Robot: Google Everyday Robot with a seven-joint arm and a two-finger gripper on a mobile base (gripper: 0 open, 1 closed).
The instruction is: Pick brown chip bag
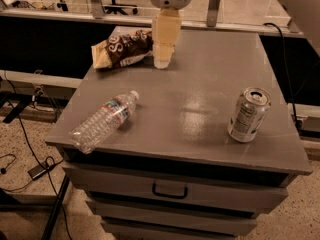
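Observation:
The brown chip bag (121,49) lies crinkled at the far left of the grey cabinet top (210,79), dark brown in the middle with white lettering and tan ends. My gripper (163,60) hangs down from its white wrist just to the right of the bag, its pale fingers pointing at the top, and it covers the bag's right end. Nothing shows in it.
A clear plastic water bottle (104,120) lies on its side near the front left edge. A silver soda can (248,115) stands upright at the front right. Below the top are drawers with a dark handle (169,191). Cables run over the floor at the left.

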